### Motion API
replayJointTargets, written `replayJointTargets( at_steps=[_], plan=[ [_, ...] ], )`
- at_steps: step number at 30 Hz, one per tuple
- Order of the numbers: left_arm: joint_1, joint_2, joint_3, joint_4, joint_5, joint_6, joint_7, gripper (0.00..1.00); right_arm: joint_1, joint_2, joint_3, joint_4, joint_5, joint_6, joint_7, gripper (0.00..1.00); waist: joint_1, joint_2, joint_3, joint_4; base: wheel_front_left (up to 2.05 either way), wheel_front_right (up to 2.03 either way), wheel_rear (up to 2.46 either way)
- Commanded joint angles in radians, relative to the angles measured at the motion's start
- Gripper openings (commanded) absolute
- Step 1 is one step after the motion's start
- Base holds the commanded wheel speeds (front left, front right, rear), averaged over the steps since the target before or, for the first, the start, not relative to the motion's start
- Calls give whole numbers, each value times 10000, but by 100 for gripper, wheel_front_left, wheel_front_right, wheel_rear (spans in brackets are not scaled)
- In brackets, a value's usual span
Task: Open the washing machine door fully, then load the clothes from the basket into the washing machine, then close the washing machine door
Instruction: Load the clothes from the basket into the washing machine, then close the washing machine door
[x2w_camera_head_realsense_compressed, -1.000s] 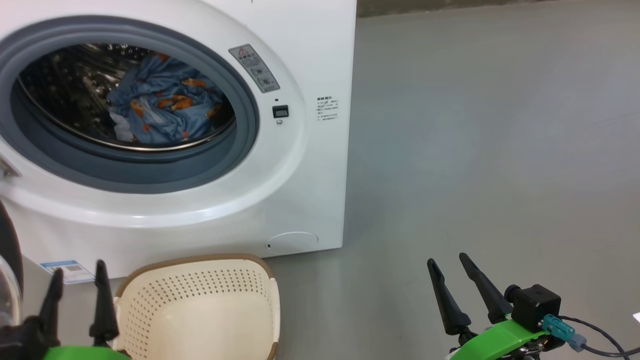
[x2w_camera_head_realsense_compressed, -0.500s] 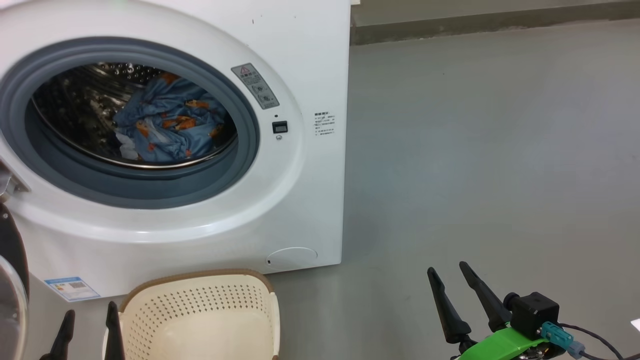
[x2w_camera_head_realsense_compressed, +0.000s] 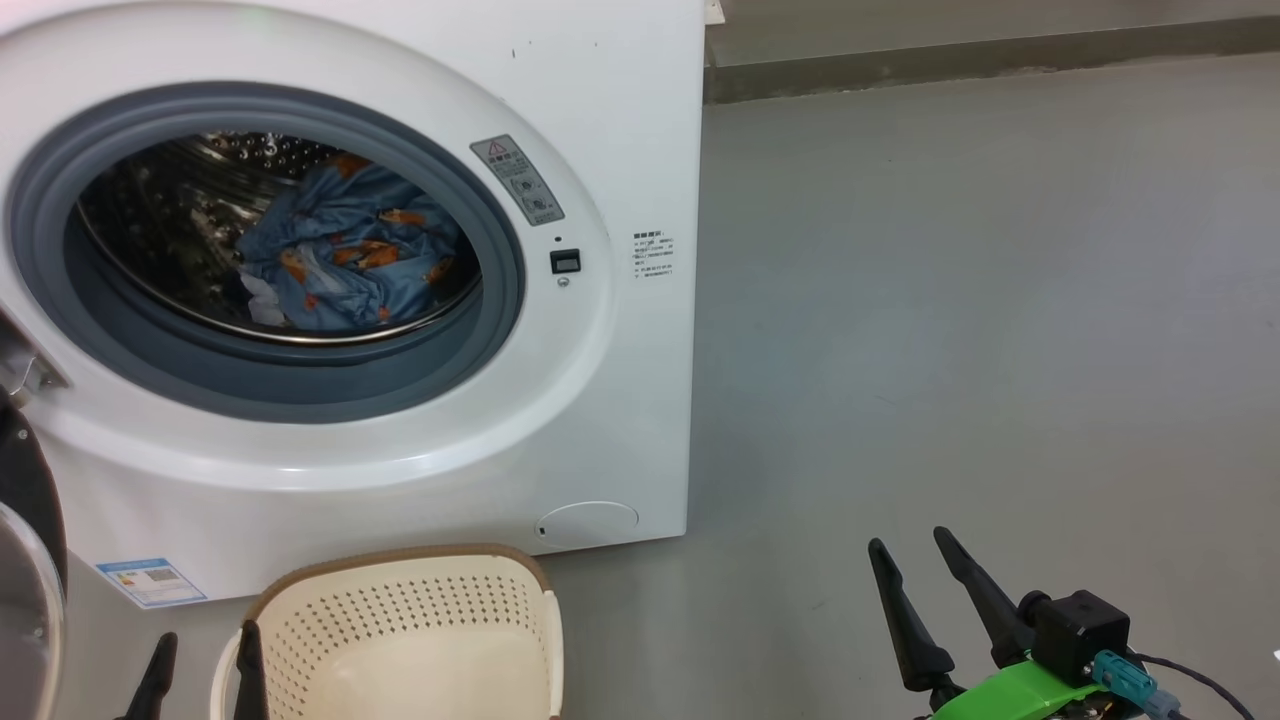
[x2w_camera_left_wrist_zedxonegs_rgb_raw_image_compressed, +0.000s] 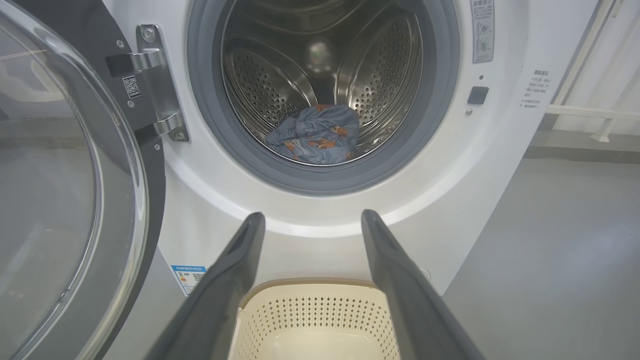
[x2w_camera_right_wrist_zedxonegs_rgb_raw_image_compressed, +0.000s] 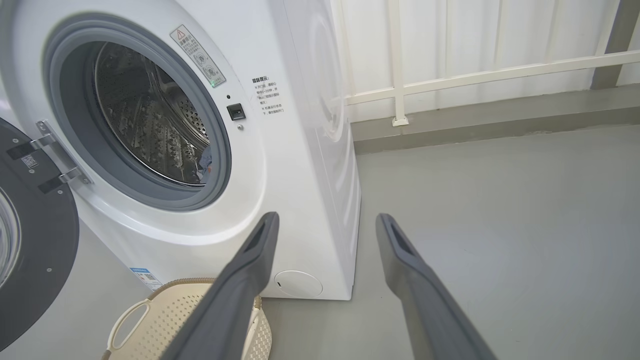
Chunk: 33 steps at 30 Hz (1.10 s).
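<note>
Head view: a white front-loading washing machine (x2w_camera_head_realsense_compressed: 620, 150) is seen across the upper left, its round opening ringed by a grey gasket (x2w_camera_head_realsense_compressed: 300, 385). Blue clothes (x2w_camera_head_realsense_compressed: 345, 255) with orange figures are heaped inside the steel drum (x2w_camera_head_realsense_compressed: 150, 210). A sliver of the open door (x2w_camera_head_realsense_compressed: 30, 490) is caught at the lower left edge. The cream basket (x2w_camera_head_realsense_compressed: 400, 553) is set on the grey floor (x2w_camera_head_realsense_compressed: 950, 300) just in front of the machine, at the bottom left of centre. The left gripper (x2w_camera_head_realsense_compressed: 205, 650) is seen at the lower left beside the basket, and the right gripper (x2w_camera_head_realsense_compressed: 908, 540) at the lower right, over the floor.

Left wrist view: the left gripper's fingers are spread wide, with nothing held. The door is swung out at the left on its metal hinge (x2w_camera_left_wrist_zedxonegs_rgb_raw_image_compressed: 160, 85), and the clothes lie low in the drum at centre.

Right wrist view: the right gripper's fingers are likewise spread wide, with nothing gripped. The machine is seen at the left, the basket at the lower left, and a white railing (x2w_camera_right_wrist_zedxonegs_rgb_raw_image_compressed: 475, 77) at the upper right.
</note>
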<state>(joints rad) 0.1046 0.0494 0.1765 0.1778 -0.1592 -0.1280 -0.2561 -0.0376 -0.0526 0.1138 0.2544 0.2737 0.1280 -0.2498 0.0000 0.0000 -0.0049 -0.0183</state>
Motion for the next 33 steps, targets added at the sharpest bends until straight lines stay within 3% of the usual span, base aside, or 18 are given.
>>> replayJointTargets(
  at_steps=[1,24,33],
  plan=[
    [-274,143,291,-167,66,-24,-57,100,-102,24,191,-282,-113,27,-120,100,0,0,-10,5,0,0,0],
    [-360,173,444,-98,-41,-26,-57,100,-105,24,133,-384,-105,27,-120,100,0,0,49,111,-1,1,0],
    [-490,87,795,80,88,-26,-57,100,-109,24,112,-407,-84,27,-120,100,0,0,103,83,-83,83,0]
  ],
)
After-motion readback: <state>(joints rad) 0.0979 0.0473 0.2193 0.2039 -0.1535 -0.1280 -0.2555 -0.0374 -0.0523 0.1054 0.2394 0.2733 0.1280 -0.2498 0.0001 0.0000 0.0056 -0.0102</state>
